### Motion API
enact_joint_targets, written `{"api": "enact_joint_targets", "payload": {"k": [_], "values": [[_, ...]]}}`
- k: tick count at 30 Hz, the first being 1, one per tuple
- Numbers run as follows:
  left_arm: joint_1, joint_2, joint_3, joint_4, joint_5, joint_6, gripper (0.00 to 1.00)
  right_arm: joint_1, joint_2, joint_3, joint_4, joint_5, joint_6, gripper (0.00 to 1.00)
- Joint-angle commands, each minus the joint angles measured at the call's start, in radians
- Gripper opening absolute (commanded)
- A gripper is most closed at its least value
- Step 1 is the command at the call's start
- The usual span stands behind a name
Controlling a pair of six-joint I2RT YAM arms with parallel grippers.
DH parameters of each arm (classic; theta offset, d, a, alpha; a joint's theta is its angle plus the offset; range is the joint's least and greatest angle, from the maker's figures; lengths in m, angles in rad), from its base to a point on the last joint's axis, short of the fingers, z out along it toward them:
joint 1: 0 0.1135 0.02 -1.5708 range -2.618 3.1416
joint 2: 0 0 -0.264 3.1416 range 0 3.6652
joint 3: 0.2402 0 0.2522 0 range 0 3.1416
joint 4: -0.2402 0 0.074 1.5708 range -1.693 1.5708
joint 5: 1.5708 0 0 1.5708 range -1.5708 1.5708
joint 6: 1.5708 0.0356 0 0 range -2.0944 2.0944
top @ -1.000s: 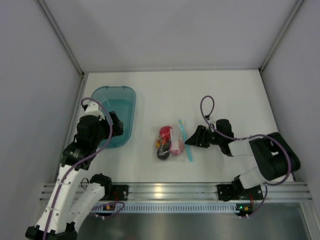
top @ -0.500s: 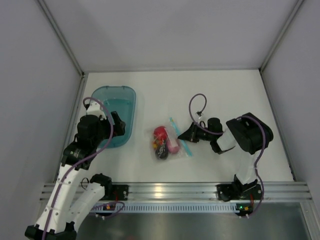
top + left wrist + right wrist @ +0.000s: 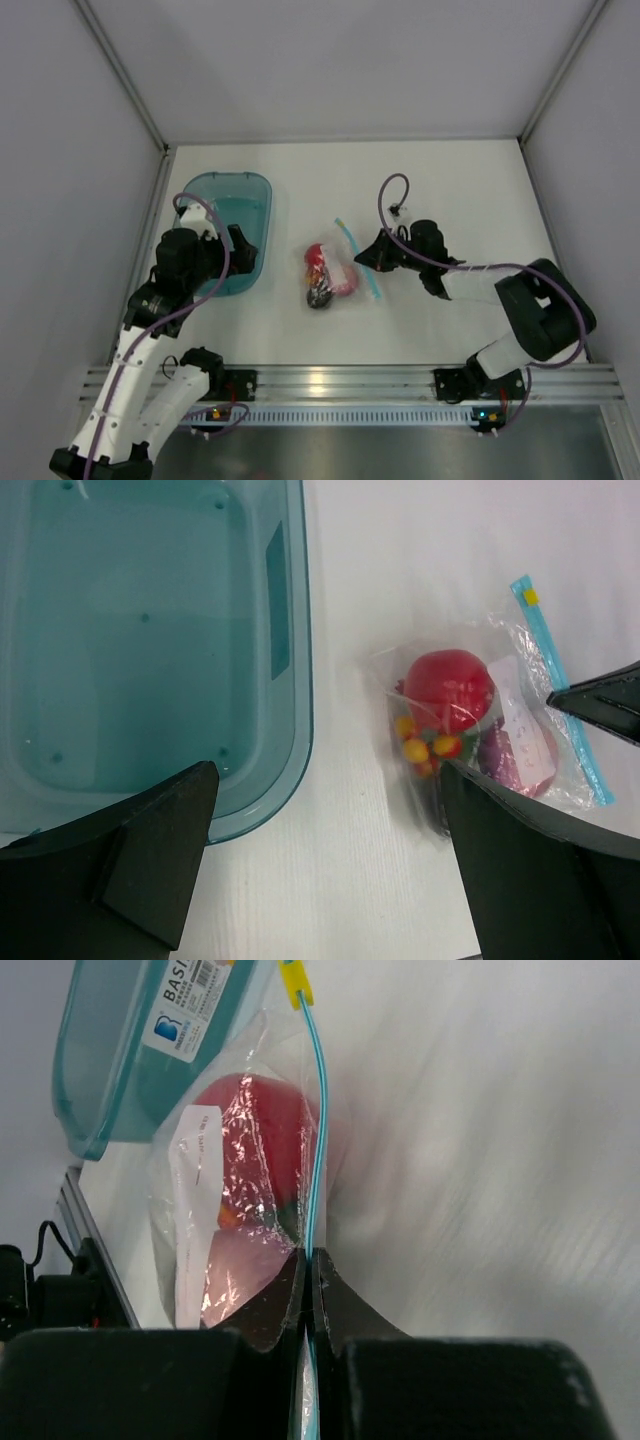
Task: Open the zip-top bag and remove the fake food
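1. Pinching the light blue zip strip (image 3: 316, 1130) of the zip-top bag (image 3: 342, 272), our right gripper (image 3: 308, 1260) has its jaws clamped together on that strip at the bottom centre of the right wrist view. We judge this grip is meant to anchor one side of the seal so it can be pulled apart.
2. We see the bag lying on the white table (image 3: 450, 190) in the middle of the overhead frame. Its yellow slider tab (image 3: 292, 982) sits at the far end of the strip, at the top of the wrist view, and the bag looks sealed.
3. We find the fake food inside the bag: a red ball-like piece (image 3: 447, 688), a pink piece (image 3: 530, 762) and a small orange-green bit (image 3: 425, 748). None is out yet.
4. Our left gripper (image 3: 328, 772) hovers with jaws wide apart, holding nothing. It hangs between the teal tub (image 3: 300, 630) at the left of its view and the bag at the right, which we judge leaves it well placed to take the opposite lip.
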Motion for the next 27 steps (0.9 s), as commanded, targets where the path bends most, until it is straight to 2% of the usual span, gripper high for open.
{"api": "enact_joint_targets", "payload": {"k": [1, 8, 11, 14, 15, 16, 17, 19, 22, 23, 27], "values": [[-0.005, -0.016, 0.005, 0.064, 0.076, 0.027, 0.99, 0.076, -0.155, 0.117, -0.363, 0.184, -0.197, 0.0], [-0.005, 0.002, 0.051, 0.099, 0.214, -0.017, 0.99, 0.185, -0.357, 0.317, -0.797, 0.372, -0.33, 0.0], [-0.005, 0.019, 0.052, 0.189, 0.3, -0.085, 0.99, 0.214, -0.412, 0.4, -0.92, 0.396, -0.361, 0.0], [-0.005, 0.067, 0.011, 0.362, 0.476, -0.206, 0.99, 0.257, -0.452, 0.49, -1.043, 0.415, -0.392, 0.0], [-0.006, 0.08, -0.012, 0.424, 0.583, -0.239, 0.99, 0.266, -0.462, 0.53, -1.075, 0.426, -0.401, 0.0], [-0.008, 0.111, -0.033, 0.572, 0.621, -0.298, 0.99, 0.279, -0.471, 0.547, -1.1, 0.447, -0.41, 0.0], [-0.023, 0.125, -0.07, 0.629, 0.648, -0.316, 0.99, 0.299, -0.483, 0.565, -1.125, 0.457, -0.427, 0.0], [-0.07, 0.159, -0.093, 0.802, 0.669, -0.329, 0.99, 0.312, -0.492, 0.613, -1.207, 0.477, -0.444, 0.0], [-0.139, 0.188, -0.124, 0.932, 0.638, -0.275, 0.99, 0.339, -0.521, 0.656, -1.292, 0.485, -0.47, 0.0], [-0.193, 0.194, -0.127, 0.985, 0.623, -0.252, 0.99, 0.349, -0.537, 0.664, -1.307, 0.48, -0.484, 0.0], [-0.282, 0.243, -0.143, 1.099, 0.624, -0.137, 0.99, 0.359, -0.586, 0.683, -1.349, 0.356, -0.531, 0.0]]}}
